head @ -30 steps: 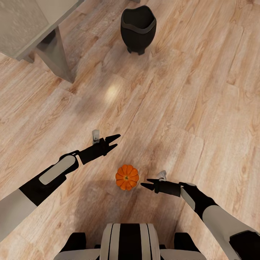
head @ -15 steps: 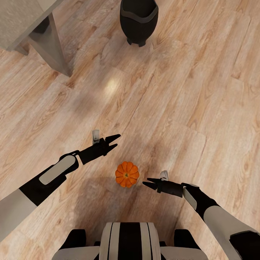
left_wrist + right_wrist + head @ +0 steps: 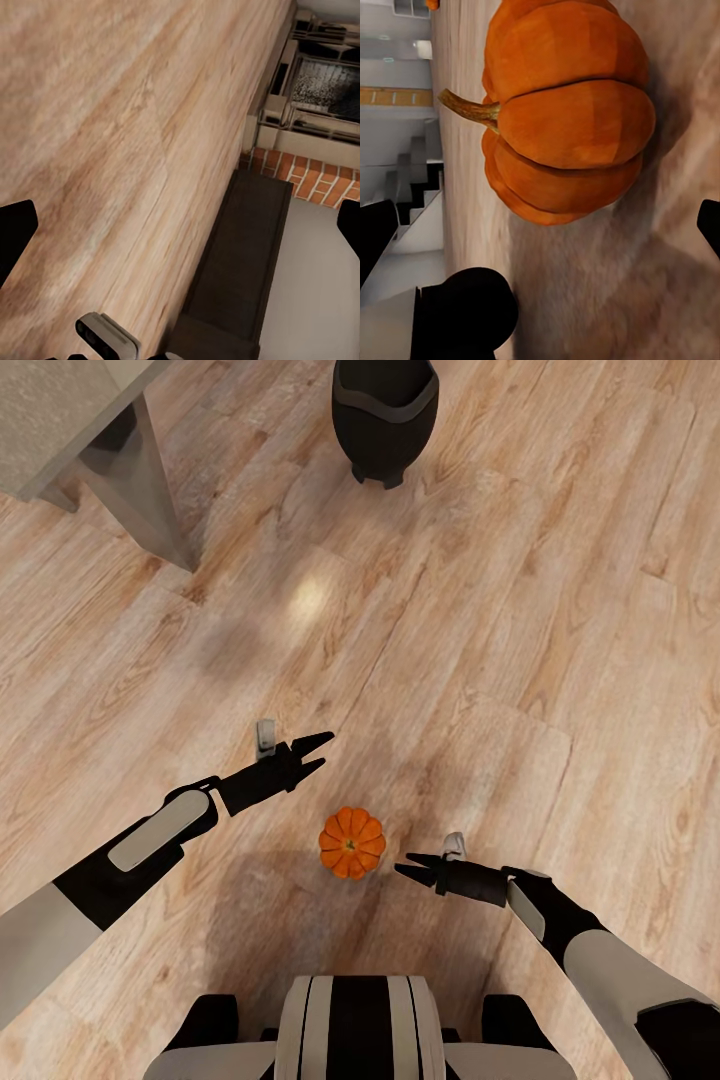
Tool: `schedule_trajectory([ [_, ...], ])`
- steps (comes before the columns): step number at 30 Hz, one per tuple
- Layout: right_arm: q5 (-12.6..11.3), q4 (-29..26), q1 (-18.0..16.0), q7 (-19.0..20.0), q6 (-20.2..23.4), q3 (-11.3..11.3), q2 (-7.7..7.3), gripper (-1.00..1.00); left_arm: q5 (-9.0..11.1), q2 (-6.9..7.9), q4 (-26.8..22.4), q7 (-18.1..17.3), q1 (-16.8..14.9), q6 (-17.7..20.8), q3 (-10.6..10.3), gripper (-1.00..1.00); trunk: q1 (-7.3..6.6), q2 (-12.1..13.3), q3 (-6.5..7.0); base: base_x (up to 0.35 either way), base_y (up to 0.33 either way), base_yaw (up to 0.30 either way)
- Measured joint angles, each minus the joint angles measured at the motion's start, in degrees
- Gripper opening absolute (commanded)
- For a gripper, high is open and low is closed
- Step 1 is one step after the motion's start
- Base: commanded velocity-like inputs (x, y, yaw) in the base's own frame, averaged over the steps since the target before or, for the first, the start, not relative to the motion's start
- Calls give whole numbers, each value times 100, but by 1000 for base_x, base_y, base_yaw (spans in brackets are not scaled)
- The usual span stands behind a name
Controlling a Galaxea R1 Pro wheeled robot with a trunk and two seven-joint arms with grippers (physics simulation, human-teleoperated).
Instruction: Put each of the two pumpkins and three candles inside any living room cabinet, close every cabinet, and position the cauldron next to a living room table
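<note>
On the floor, pumpkin (image 3: pixel 352 843) unmoved, right tool (image 3: pixel 408 865) still open beside it

The orange ribbed pumpkin (image 3: pixel 352 843) sits upright on the wooden floor. The black cauldron (image 3: pixel 384 415) stands well apart from it, near the table (image 3: pixel 70 430).

Left wrist camera: plank floor running to a fireplace wall.

Pale wooden floor (image 3: pixel 112 135) takes up most of the picture, its boards running diagonally. The left end effector (image 3: pixel 180 225) has its two dark fingertips (image 3: pixel 15 232) at opposite edges of the frame, spread wide with nothing between them. Along the floor's far edge lies a long dark brown slab (image 3: pixel 240 262), and beside it a strip of red brick (image 3: pixel 315 184) under a beige-framed fireplace (image 3: pixel 315 90) with a dark, speckled interior. A small grey cylindrical part (image 3: pixel 105 336) sits near the camera.
</note>
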Motion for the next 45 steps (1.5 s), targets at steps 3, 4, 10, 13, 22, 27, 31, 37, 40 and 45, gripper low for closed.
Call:
schedule_trajectory([
  [3, 0, -3, 0, 5, 0, 0, 0, 100, 0, -1, 0, 0, 0, 0, 0, 100, 0, 0, 0, 0, 0, 0],
  [4, 0, -4, 0, 5, 0, 0, 0, 100, 0, -1, 0, 0, 0, 0, 0, 100, 0, 0, 0, 0, 0, 0],
  [10, 5, -5, 0, 7, 0, 0, 0, 100, -1, -1, 0, 0, 0, 0, 0, 100, 13, -7, 0, 0, 0, 0],
  [13, 4, -5, 0, 7, 0, -4, 0, 100, -3, -1, 0, 0, 0, 0, 0, 100, 13, -7, 0, 0, 0, 0],
  [22, 7, -5, 0, 7, 0, -8, -7, 100, -1, -1, 0, 0, 0, 0, 0, 100, 23, -12, 0, 0, 0, 0],
  [27, 5, -5, 0, 7, 0, -8, -9, 100, -1, 5, 0, 0, 0, 0, 0, 100, 23, -12, 0, 0, 0, 0],
  [31, 2, -5, 0, 7, 0, -8, -13, 100, -1, 5, 0, 0, 0, 0, 0, 100, 23, -12, 0, 0, 0, 0],
  [37, 0, -5, 0, 7, 0, -7, -17, 100, 0, 0, 0, 0, 0, 0, 0, 100, 23, -12, 0, 55, 23, 0],
  [40, 0, -5, 0, 7, 0, -7, -18, 100, 0, -1, 0, 0, 0, 0, 0, 100, 23, -12, 0, 136, 84, 0],
  [45, 0, -5, 0, 7, 0, -8, -18, 100, 0, -1, 0, 0, 0, 0, 0, 100, 23, -12, 0, 21, 13, 0],
])
